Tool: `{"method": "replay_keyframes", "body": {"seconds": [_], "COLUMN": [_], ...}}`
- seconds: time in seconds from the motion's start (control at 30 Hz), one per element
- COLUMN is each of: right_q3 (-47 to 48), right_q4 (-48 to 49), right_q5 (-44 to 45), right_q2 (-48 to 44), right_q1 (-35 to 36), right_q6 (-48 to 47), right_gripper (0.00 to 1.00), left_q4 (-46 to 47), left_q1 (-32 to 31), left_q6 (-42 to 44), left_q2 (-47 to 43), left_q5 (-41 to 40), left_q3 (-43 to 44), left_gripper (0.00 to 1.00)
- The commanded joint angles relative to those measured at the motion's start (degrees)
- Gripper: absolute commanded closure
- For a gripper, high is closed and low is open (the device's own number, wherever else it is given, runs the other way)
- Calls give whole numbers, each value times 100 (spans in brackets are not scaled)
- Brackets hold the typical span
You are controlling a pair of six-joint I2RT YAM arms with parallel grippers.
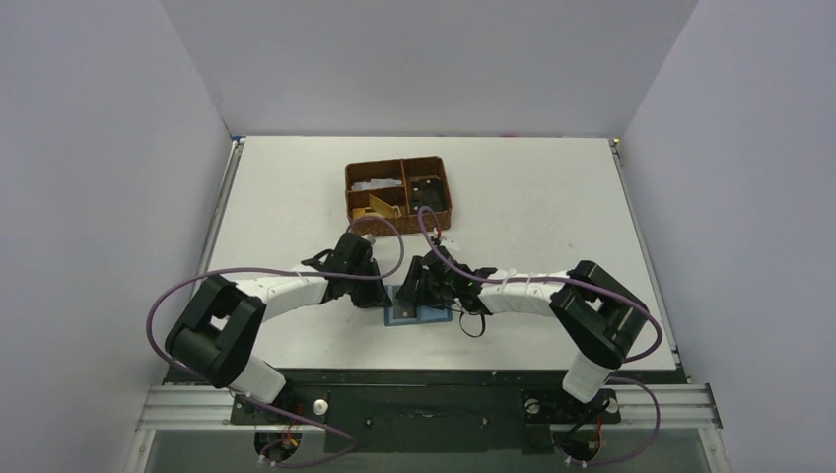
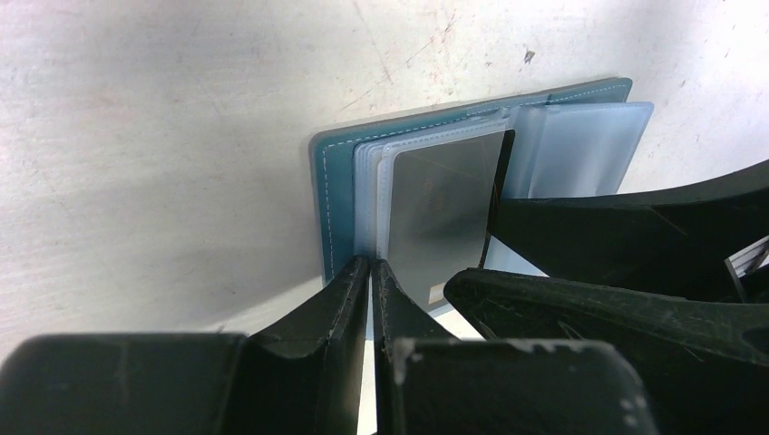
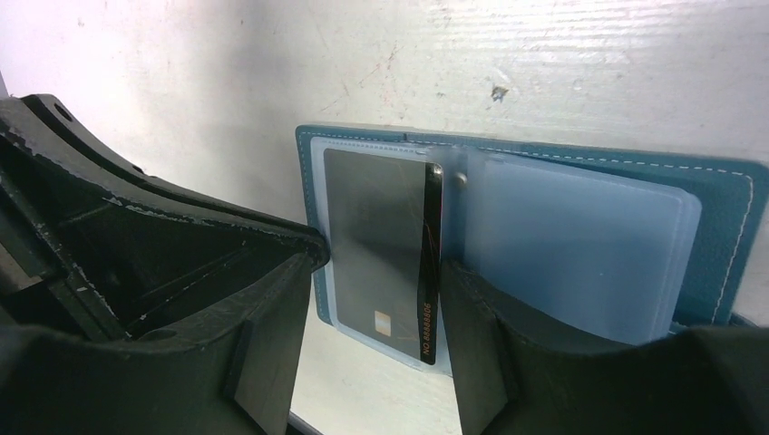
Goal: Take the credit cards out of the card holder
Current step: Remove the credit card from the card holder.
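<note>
White tabletop (image 1: 552, 197) spreads wide toward its left and right edges, with a brown basket (image 1: 399, 192) at the far middle. By the middle of the near edge, the teal wallet (image 1: 419, 317) lies open. The left gripper (image 2: 370, 267), jaws nearly closed, meets the wallet's edge. The right gripper (image 3: 379, 267), jaws wide, straddles a dark card (image 3: 372, 227) in its clear sleeve.

My right tool (image 3: 381, 294) is matt black plastic, scuffed pale at its edges. The card holder (image 3: 725, 199) looks like teal leatherette with white stitching; its sleeves (image 3: 571, 245) are frosted clear plastic. The credit card (image 3: 372, 227) is dark and glossy. The surface (image 3: 544, 54) is matt white, scratched.
</note>
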Motion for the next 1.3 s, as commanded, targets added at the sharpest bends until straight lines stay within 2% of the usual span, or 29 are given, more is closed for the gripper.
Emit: {"method": "replay_keyframes", "body": {"seconds": [0.0,0.2,0.47,0.6,0.77,1.0,1.27], "right_q3": [-113,-383,-1061,-1143,-1371,-1652,-1744], "right_q4": [390,775,1818,1975,2369,2930,3235], "right_q5": [-58,-224,-638,-702,-806,-932,-1001], "right_q2": [84,2,-248,-293,-293,-275,-194], "right_q1": [-65,-156,-442,-469,-537,-647,-695], "right_q6": [74,195,424,445,641,840,971], "right_gripper": [49,49,51,57,69,77,90], "left_q4": [-124,-298,-372,-359,-363,-348,-337], "left_q1": [-174,-293,-319,-319,-321,-319,-319], "left_q6": [32,-33,-94,-122,-140,-150,-175], "left_q2": [295,526,744,770,789,796,736], "left_q5": [-419,-683,-857,-874,-880,-867,-845], "left_q3": [220,262,231,209,200,176,155], "left_gripper": [96,97,97,97,97,97,97]}}
